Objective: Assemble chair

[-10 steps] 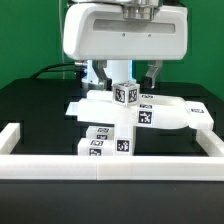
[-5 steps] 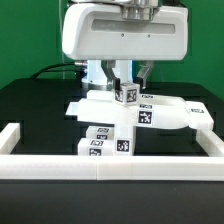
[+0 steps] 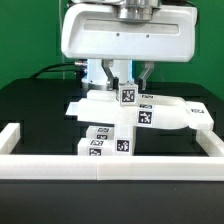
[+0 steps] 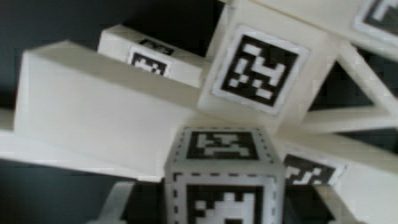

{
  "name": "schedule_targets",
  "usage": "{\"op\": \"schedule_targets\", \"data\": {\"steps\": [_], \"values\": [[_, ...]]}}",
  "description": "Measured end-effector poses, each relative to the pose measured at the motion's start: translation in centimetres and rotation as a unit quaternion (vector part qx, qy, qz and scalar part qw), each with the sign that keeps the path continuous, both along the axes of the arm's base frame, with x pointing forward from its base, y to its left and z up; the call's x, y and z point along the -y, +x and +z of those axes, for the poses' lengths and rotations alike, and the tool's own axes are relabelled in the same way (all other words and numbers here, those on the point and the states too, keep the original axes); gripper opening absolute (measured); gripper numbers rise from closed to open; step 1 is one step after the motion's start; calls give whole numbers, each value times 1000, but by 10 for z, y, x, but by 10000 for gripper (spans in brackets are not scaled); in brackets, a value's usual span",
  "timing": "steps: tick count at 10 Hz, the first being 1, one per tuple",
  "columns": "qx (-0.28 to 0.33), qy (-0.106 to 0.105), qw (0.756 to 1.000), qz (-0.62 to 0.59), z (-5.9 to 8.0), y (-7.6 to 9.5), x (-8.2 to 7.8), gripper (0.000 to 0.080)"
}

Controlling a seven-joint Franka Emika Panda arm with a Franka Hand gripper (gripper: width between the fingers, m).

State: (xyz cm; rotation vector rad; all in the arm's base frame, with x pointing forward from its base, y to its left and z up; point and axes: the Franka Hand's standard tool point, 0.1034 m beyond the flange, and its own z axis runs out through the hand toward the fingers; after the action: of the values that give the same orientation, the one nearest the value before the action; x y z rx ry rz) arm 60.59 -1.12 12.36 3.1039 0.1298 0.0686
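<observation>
The chair parts are white tagged pieces piled in the middle of the black table. A wide slab point(image 3: 165, 116) lies across a lower block point(image 3: 108, 143) with tags on its front. A small upright tagged post point(image 3: 127, 96) stands on the slab. My gripper point(image 3: 127, 90) comes straight down from above and is shut on this post, one finger on each side. In the wrist view the post point(image 4: 222, 165) fills the gap between my fingers point(image 4: 128, 197), with the slab point(image 4: 107, 95) and a large tagged piece point(image 4: 267, 65) beyond it.
A white border rail point(image 3: 110, 166) runs along the table's front, with side rails at the exterior view's left point(image 3: 10, 135) and right point(image 3: 214, 142). The arm's big white body point(image 3: 125, 35) hangs over the parts. A green wall stands behind.
My fingers have closed from wide open onto the small post. The post has turned to face the exterior view squarely.
</observation>
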Motion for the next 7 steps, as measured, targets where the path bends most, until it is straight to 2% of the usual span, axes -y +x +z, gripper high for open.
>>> {"op": "schedule_targets", "data": {"steps": [2, 7], "values": [[4, 4, 996, -90, 0, 0, -1, 286], [9, 16, 962, -271, 0, 0, -2, 288]]}}
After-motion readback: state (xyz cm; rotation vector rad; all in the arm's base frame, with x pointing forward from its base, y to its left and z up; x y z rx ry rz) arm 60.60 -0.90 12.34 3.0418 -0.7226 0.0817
